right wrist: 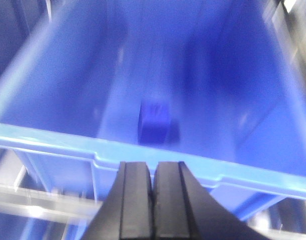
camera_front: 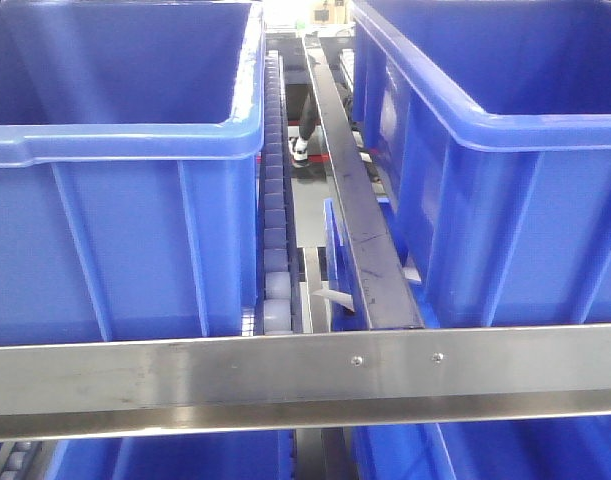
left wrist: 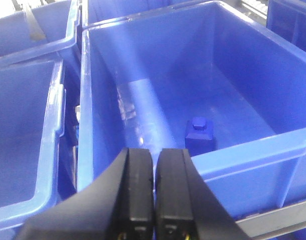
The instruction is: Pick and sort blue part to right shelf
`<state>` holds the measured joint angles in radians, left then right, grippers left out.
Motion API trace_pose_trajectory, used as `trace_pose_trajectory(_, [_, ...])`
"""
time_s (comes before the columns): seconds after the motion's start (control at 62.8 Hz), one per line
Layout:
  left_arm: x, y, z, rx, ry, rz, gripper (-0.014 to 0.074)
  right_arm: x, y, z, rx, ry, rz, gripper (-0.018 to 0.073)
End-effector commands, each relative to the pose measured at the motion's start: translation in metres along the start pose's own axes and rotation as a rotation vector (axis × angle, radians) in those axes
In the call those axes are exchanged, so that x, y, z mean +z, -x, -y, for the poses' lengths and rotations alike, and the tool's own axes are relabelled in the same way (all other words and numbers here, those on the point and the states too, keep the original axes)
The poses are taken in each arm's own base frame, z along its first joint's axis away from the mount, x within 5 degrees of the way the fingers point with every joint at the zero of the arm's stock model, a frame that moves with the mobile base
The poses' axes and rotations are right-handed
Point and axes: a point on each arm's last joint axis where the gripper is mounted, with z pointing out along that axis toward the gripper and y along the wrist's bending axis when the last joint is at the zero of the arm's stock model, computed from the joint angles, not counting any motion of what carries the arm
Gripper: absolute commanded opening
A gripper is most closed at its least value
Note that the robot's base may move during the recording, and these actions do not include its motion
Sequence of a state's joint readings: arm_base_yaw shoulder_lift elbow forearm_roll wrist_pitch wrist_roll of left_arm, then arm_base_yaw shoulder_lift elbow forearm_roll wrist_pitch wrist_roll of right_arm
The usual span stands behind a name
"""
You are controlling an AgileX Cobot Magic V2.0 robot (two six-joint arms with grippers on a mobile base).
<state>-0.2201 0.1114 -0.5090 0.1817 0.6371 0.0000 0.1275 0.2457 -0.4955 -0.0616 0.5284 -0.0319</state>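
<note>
The front view is showing the right shelf (camera_front: 285, 375) close up: its brushed-steel front bar with two screws is running across the bottom, and two large blue bins, the left bin (camera_front: 115, 230) and the right bin (camera_front: 505, 200), are sitting on it, both cut off by the frame edges. Between them a white roller track (camera_front: 275, 230) and a dark centre rail (camera_front: 360, 230) are running away from the front bar. Neither arm is appearing in this view.

In the left wrist view the left gripper (left wrist: 154, 200) is hanging just outside the near wall of a bin (left wrist: 253, 160), its fingers pressed together with nothing between them. A blue part (left wrist: 200, 134) is standing upright on that bin's floor, near the front wall.

The right wrist view is badly blurred. The right gripper (right wrist: 153, 200) is likewise hanging closed and empty before the near rim of a bin (right wrist: 67, 142). A dark blue block (right wrist: 154, 122) is lying on the floor inside; its shape is too smeared to read. Whether the two wrist views are showing the same bin cannot be told.
</note>
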Motion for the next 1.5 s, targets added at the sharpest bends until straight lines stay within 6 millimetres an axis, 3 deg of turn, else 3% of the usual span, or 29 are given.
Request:
trace_pose_trajectory(0.0, [-0.001, 0.015, -0.001, -0.003, 0.005, 0.101, 0.0123, -0.018, 0.015, 0.001, -0.011, -0.014, 0.208, 0.0059])
trace_pose_trajectory(0.111, [-0.001, 0.015, -0.001, -0.003, 0.005, 0.101, 0.0123, -0.029, 0.016, 0.002, -0.009, -0.019, 0.272, 0.0059])
trace_pose_trajectory(0.764, [-0.001, 0.014, -0.001, -0.003, 0.004, 0.099, 0.0123, -0.028, 0.016, 0.002, -0.009, -0.019, 0.261, 0.0059])
trace_pose_trajectory(0.971, [0.005, 0.005, 0.000, -0.007, 0.067, 0.114, 0.0124, -0.028, 0.016, 0.002, -0.009, -0.019, 0.261, 0.0059])
trace_pose_trajectory(1.066, [0.010, -0.010, 0.003, -0.051, 0.110, 0.181, 0.0123, -0.028, 0.016, 0.002, -0.009, -0.019, 0.261, 0.0059])
trace_pose_trajectory(1.337, [0.037, -0.082, 0.014, -0.169, 0.157, 0.358, 0.0123, -0.028, 0.016, 0.002, -0.009, -0.019, 0.261, 0.0059])
trace_pose_trajectory(1.48, [0.044, -0.101, 0.017, -0.184, 0.131, 0.262, 0.0123, -0.028, 0.016, 0.002, -0.009, -0.019, 0.262, 0.0059])
